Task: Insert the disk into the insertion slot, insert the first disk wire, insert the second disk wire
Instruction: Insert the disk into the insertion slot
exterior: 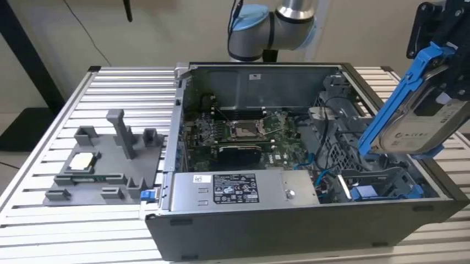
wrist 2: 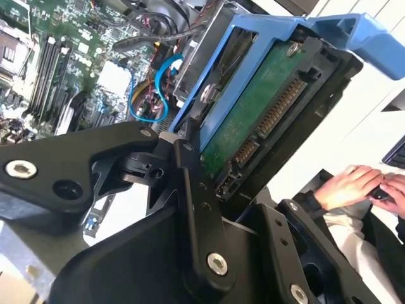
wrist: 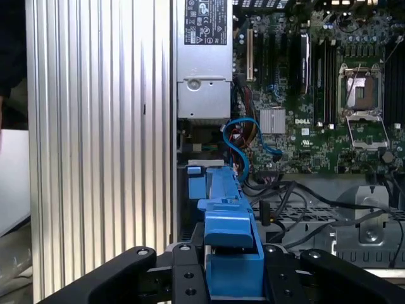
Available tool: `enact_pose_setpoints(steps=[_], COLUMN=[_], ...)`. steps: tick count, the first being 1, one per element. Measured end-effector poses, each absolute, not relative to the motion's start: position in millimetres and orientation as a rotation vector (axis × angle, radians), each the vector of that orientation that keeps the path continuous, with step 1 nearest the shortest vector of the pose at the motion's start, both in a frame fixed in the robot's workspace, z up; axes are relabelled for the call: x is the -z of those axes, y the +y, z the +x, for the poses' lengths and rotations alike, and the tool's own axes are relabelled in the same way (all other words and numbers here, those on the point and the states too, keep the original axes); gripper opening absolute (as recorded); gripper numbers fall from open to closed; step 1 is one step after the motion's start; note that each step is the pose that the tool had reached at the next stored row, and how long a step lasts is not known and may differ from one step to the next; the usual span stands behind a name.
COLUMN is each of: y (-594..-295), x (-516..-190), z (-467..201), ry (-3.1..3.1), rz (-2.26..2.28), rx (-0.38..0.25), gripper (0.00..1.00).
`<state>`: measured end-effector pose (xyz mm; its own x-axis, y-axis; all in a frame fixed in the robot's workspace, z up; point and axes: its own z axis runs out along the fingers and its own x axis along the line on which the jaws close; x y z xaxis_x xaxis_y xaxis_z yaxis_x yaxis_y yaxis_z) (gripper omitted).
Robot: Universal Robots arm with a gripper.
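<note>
Your claw (wrist: 234, 273) is clamped on the disk (exterior: 422, 124), its black fingers (wrist: 183, 278) pressing on either side of the blue carrier frame. In the exterior view the disk hangs in the air at the exterior view's right, steeply tilted, with its white label facing the camera and the blue frame running up along its edge. It touches nothing but the claw. It is above the open computer case (exterior: 294, 234), over the corner where the insertion slot (exterior: 386, 176) sits in the dark grey cage. The disk is not in the slot. Just beside that bay, a second blue frame (exterior: 373, 192) lies seated in the cage.

In the second wrist view you see the disk's underside (wrist 2: 253, 114), a green circuit board with its row of connector pins along one edge, held in the blue frame. Beyond it, a person's hands (wrist 2: 354, 185) rest together outside the case.

Inside the case the motherboard (exterior: 246, 132) lies flat, with the silver power supply (exterior: 242, 190) along the near wall. Thin blue cables (wrist: 243, 142) loop between the power supply and the board, and black cables (wrist: 297, 202) trail near the cage; I cannot tell which of these ends in the wide plug.

The case stands on the slatted metal bench (exterior: 132, 93), and a grey fixture tray (exterior: 103, 165) sits well apart from it, at the exterior view's left.
</note>
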<state>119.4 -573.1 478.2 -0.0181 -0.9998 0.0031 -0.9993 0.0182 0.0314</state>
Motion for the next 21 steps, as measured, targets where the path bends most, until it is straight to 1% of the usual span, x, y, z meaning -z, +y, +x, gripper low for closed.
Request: enact_pose_setpoints(steps=[5,12,21], y=[-573,-573,-573], x=[-472,-470,-456], z=[119,119,117], ry=[-2.23,-2.231,-2.233], rz=[2.19,2.191,2.195], rx=[0.018,0.017,0.011], gripper=[0.33,0.33,0.33])
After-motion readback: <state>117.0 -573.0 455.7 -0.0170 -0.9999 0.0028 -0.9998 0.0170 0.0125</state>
